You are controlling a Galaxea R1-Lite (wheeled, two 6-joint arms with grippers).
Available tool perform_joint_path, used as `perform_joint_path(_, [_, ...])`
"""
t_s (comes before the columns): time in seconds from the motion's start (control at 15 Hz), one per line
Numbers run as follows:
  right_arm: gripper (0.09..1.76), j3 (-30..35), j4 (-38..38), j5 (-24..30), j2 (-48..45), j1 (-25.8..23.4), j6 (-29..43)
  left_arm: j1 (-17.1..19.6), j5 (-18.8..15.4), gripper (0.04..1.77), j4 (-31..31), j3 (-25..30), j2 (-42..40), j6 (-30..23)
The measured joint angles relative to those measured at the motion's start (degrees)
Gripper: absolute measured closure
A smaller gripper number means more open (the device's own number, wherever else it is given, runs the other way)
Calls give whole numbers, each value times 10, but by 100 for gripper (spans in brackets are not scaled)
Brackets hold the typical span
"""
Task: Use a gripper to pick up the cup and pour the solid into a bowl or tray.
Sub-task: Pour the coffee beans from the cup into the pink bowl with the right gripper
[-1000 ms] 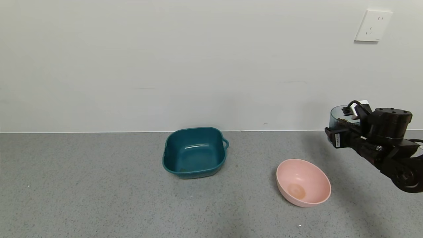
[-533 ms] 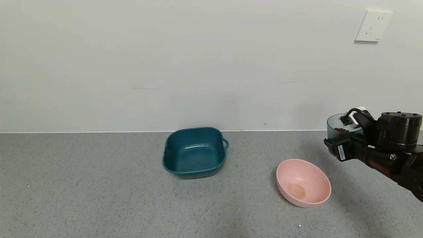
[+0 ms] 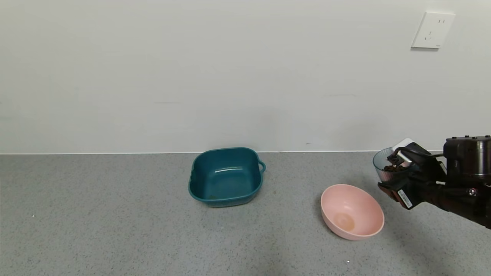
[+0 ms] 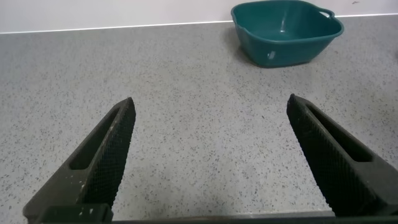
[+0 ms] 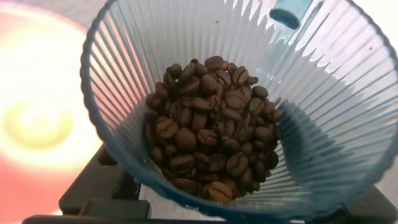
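Nearest in, the left claw (image 4: pixel 208 155) hangs well above the grey surface (image 3: pixel 115 230), fingers spread wide with nothing between them, parked well away from the action.

Over at four o'clock in the head view, the pink bowl (image 3: pixel 352 211) sits open and waiting, nothing but a faint stain at its bottom. Just beyond it, at three o'clock, the right claw (image 3: pixel 397 180) is pinching the cup (image 3: pixel 383 165), lifted off the surface and tipped a little toward the bowl, its mouth near the bowl's far-right rim but not over it yet.

Look inside: the right wrist view shows the coffee beans (image 5: pixel 208 124) heaped against the lower side of the ribbed cup wall, the pink glow of the bowl below. That cup looks hard and rigid, so a mid-body pinch suits it; squeeze too hard and it may crack. The ribs should help against slipping. The beans are hard, loose and rolly, likely to go all at once and bounce, so a slow tilt with the lip low over the bowl's middle seems wise.

Farther back, at twelve o'clock, the teal tub (image 3: pixel 226 176) stands unused near the wall.
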Motion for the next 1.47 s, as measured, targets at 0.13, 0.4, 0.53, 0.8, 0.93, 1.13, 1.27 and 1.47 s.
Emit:
perform_joint_path(0.13, [50,0,21,8,-15,1,-41,0,0,6,0,0,0,0])
perform_joint_path(0.4, [50,2,32,8,-28,1,-97,0,0,6,0,0,0,0])
perform_joint_path(0.53, [50,2,42,8,-30,1,-119,0,0,6,0,0,0,0])
perform_joint_path(0.8, [50,4,45,-2,-32,0,-203,0,0,6,0,0,0,0])
perform_joint_path(0.93, [50,4,41,-13,-33,0,-247,0,0,6,0,0,0,0])
perform_joint_path(1.13, [50,6,39,-22,-34,6,-286,0,0,6,0,0,0,0])
perform_joint_path(1.27, [50,8,37,-49,-34,17,-300,0,0,6,0,0,0,0])
perform_joint_path(1.47, [50,13,38,-71,-32,31,-329,0,0,6,0,0,0,0])
